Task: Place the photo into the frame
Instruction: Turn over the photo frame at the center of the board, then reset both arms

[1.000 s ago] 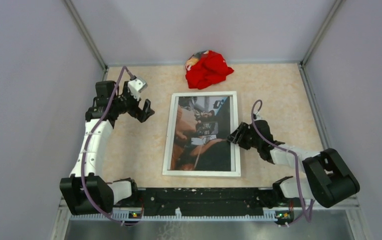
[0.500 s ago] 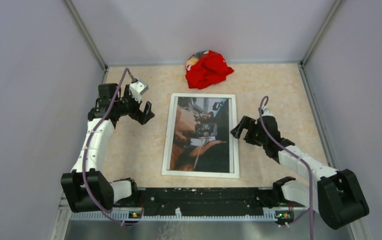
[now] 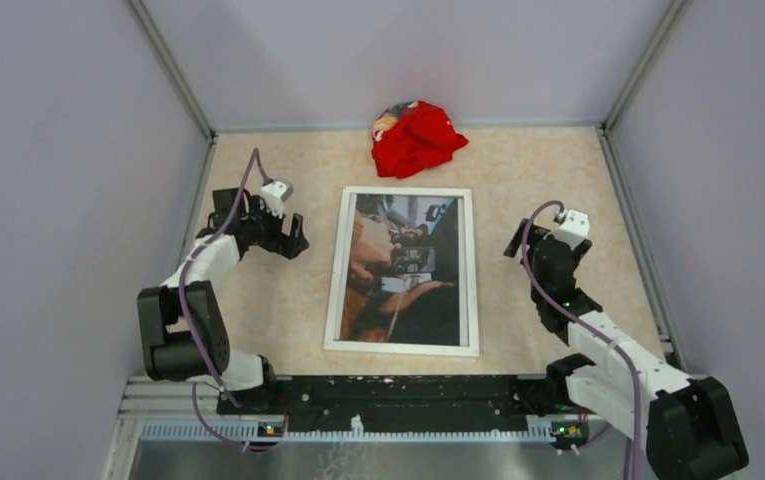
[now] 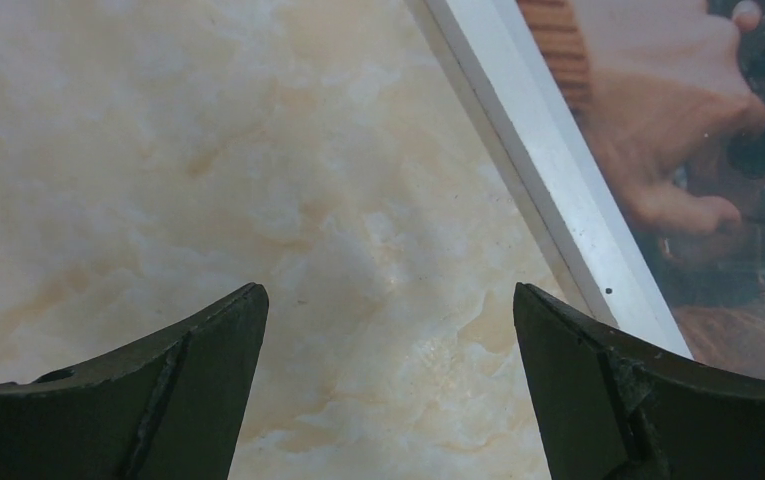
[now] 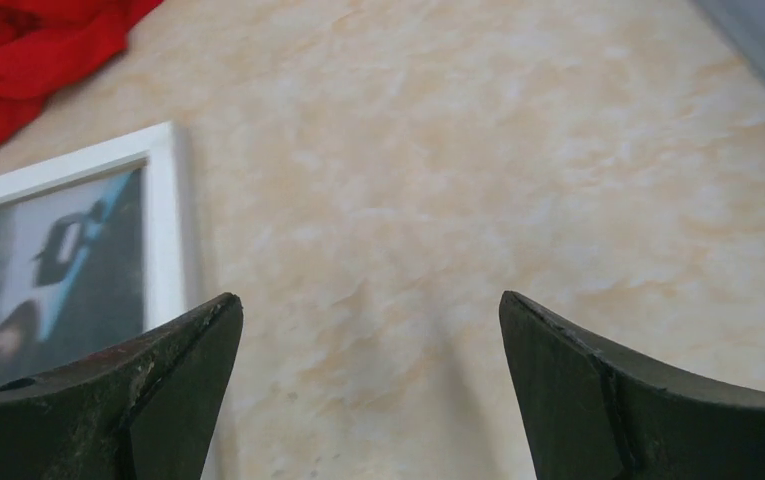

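Photo (image 3: 405,270) lies face up inside the frame (image 3: 408,190), its dark picture with orange-brown and white patches filling the narrow white border on all four sides. The frame rests flat on the marbled bench (image 3: 558,165), its long sides running away from the arm bases.

Left of the frame, the left arm rises from its base, folds at the elbow and reaches toward the frame's far left part. The left gripper (image 4: 388,288) points down at bare bench just beside the frame's left border, its jaws spread wide with nothing between them. In the left wrist view that white border runs diagonally past the right finger (image 4: 598,380), apart from it.

Right of the frame, the right arm stretches from its base toward the far side. The right gripper (image 5: 370,298) hangs over bare bench near the frame's far right corner, its jaws likewise wide apart and empty.

Beyond the frame's far edge lies a crumpled red cloth (image 3: 416,137).
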You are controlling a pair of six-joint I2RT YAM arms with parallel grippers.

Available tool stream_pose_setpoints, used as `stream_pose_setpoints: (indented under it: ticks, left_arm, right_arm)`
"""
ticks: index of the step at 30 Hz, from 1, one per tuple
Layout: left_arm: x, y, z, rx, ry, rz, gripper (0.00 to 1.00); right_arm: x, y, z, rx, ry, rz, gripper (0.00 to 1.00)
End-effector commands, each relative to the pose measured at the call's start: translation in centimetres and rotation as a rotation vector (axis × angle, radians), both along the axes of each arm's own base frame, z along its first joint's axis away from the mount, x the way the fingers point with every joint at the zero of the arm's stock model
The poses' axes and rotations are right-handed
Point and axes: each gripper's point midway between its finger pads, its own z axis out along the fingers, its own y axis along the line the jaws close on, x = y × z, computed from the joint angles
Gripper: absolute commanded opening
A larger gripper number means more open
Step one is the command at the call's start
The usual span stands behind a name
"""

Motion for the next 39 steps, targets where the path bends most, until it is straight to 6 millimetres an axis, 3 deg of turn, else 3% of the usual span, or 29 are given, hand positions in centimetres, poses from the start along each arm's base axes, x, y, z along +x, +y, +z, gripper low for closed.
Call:
stream_pose_setpoints:
  ticks: [1,5,9,10,14,17,20,23,24,26,29,31,32,33,39]
  left_arm:
    - [2.2,-0.7,-1.2,-0.108,-0.067,0.044,0.99]
    - [3.2,-1.4,-1.8,-0.176,-0.137,0.056,0.99]
    - [3.5,-1.6,-1.8,-0.203,-0.236,0.063,0.99]
    - [3.8,-1.6,-0.9,-0.202,-0.321,0.058,0.99]
    - [2.3,-2.1,0.1,-0.21,-0.506,0.031,0.99]
    - [1.6,-2.0,-1.3,-0.207,-0.501,0.044,0.99]
    - [1.4,-1.9,-0.8,-0.203,-0.561,0.052,0.99]
    - [1.3,-1.6,-1.0,-0.195,-0.554,0.082,0.99]
    - [1.3,-1.4,-1.0,-0.194,-0.557,0.097,0.99]
    - [1.7,-1.1,-1.1,-0.184,-0.556,0.133,0.99]
    - [1.8,-0.8,-2.6,-0.131,-0.543,0.205,0.99]
    - [1.5,-1.2,-1.1,-0.139,-0.652,0.198,0.98]
    - [1.8,-1.2,-1.3,-0.135,-0.624,0.199,0.99]
    - [2.0,-1.2,-2.8,-0.123,-0.528,0.196,0.99]
    - [1.9,-1.1,-1.9,-0.124,-0.584,0.198,0.99]
  right_arm:
    - [0.6,-6.5,2.2,-0.208,-0.146,-0.269,0.99]
    - [1.3,-8.6,0.6,-0.213,-0.15,-0.33,0.99]
    - [2.5,-9.2,-0.1,-0.243,-0.172,-0.324,0.99]
    - [2.7,-9.3,-0.5,-0.246,-0.165,-0.326,0.99]
    - [3.7,-9.6,-0.5,-0.259,-0.189,-0.328,0.99]
    - [4.1,-9.5,-1.0,-0.27,-0.202,-0.311,0.99]
    - [4.5,-7.4,-0.9,-0.287,-0.241,-0.161,0.99]
    - [3.2,-6.6,-1.2,-0.286,-0.296,-0.094,0.99]
    - [3.1,-6.7,-0.5,-0.32,-0.344,-0.1,0.99]
    - [3.6,-6.3,-0.6,-0.324,-0.316,-0.088,0.99]
    - [4.8,-7.0,-1.8,-0.297,-0.244,-0.104,0.99]
    - [5.0,-7.3,-2.1,-0.26,-0.229,-0.108,0.99]
    - [5.0,-7.4,-2.0,-0.265,-0.239,-0.11,0.99]
    - [5.0,-7.5,-1.9,-0.265,-0.239,-0.11,0.99]
    - [4.9,-7.4,-1.9,-0.263,-0.243,-0.107,0.99]
